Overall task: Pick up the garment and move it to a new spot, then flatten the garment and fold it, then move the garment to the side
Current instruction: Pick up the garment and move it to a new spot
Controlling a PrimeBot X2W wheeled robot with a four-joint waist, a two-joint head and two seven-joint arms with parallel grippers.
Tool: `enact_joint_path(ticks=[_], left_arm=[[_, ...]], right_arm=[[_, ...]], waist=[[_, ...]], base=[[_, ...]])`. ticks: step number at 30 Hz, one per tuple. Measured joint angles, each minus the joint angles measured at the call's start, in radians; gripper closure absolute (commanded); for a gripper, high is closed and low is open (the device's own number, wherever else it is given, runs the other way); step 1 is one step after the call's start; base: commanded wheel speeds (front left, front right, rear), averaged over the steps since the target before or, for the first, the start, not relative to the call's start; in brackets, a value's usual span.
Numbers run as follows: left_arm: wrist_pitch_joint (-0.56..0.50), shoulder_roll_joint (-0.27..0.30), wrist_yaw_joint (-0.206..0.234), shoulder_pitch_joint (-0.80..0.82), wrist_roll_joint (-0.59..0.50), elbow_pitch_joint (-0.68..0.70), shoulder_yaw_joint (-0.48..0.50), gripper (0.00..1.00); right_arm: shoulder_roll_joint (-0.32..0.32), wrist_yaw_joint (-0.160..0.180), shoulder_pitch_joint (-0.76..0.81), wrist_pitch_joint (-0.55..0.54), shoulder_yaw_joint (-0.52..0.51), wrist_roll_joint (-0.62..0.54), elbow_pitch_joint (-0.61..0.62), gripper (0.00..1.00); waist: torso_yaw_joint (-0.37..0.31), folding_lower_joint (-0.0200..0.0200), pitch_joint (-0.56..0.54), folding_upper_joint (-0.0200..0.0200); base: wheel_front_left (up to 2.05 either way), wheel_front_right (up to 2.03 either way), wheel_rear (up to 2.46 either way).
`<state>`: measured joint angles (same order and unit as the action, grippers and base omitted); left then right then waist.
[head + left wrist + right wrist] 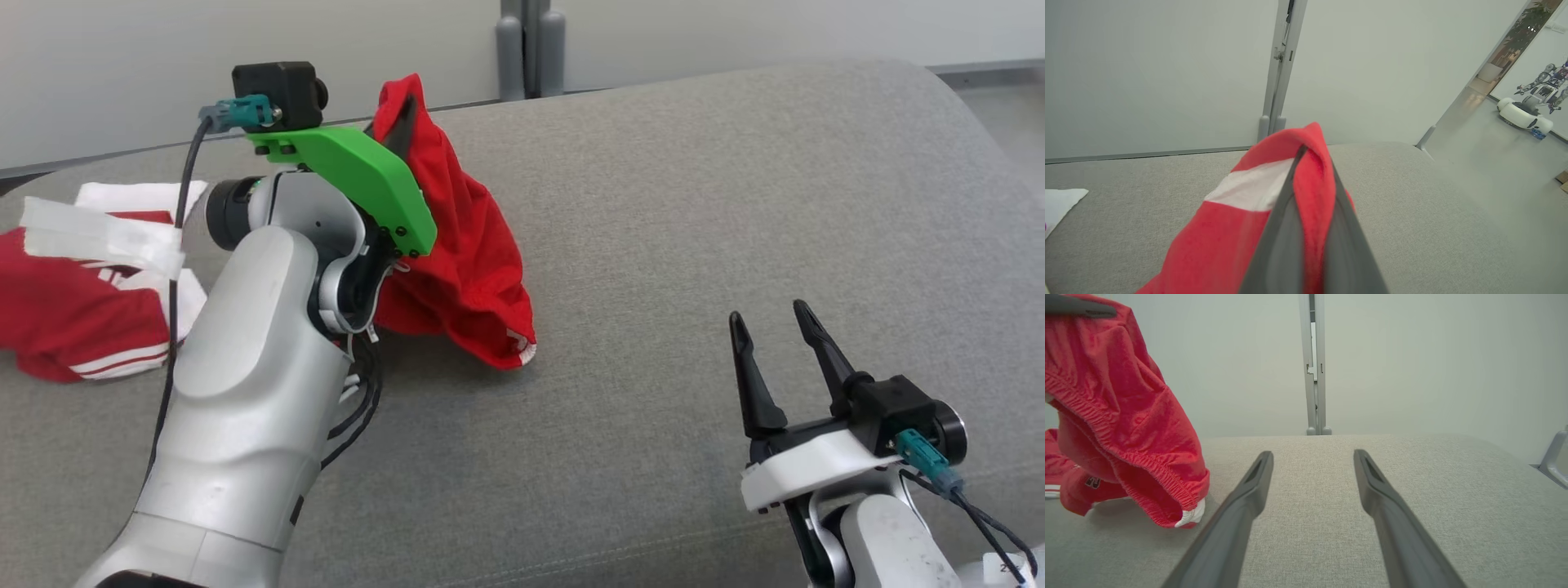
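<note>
L gripper [1306,155] clamped on red garment [469,245], bunch raised far left, hem prob. touching grey cushion [694,212]. R gripper [767,312] near right, fingers apart, empty.

Head view looking down over grey cushion [694,245], wrist views low, sharing red garment [465,245]

Garment [465,245] hangs left of centre toward the far edge, apparently touching the cushion [694,204] below; second garment [73,310] lies at the left edge.
</note>
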<state>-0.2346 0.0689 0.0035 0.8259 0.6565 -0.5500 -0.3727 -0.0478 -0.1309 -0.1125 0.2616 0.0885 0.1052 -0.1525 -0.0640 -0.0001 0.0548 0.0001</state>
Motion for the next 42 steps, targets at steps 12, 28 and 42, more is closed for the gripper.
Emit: enact_joint_path(ticks=[12,28,42], left_arm=[[0.216,-0.020,0.037,0.090,0.112,-0.258,-0.121,1.00],[0.325,-0.021,0.068,0.171,0.305,-0.359,-0.410,0.00],[0.420,-0.020,0.041,0.192,0.400,-0.283,-0.656,0.00]], right_arm=[[-0.001,0.000,-0.065,0.000,0.116,0.042,-0.018,0.00],[-0.001,0.000,-0.099,0.000,0.185,0.087,-0.037,0.00],[0.000,0.000,-0.093,0.000,0.121,0.058,-0.050,0.00]], waist=[[-0.197,0.0000,0.068,0.0000],[-0.369,0.0000,0.163,0.0000],[-0.227,0.0000,0.148,0.0000]], base=[[0.00,0.00,0.00],[0.00,0.00,0.00],[0.00,0.00,0.00]])
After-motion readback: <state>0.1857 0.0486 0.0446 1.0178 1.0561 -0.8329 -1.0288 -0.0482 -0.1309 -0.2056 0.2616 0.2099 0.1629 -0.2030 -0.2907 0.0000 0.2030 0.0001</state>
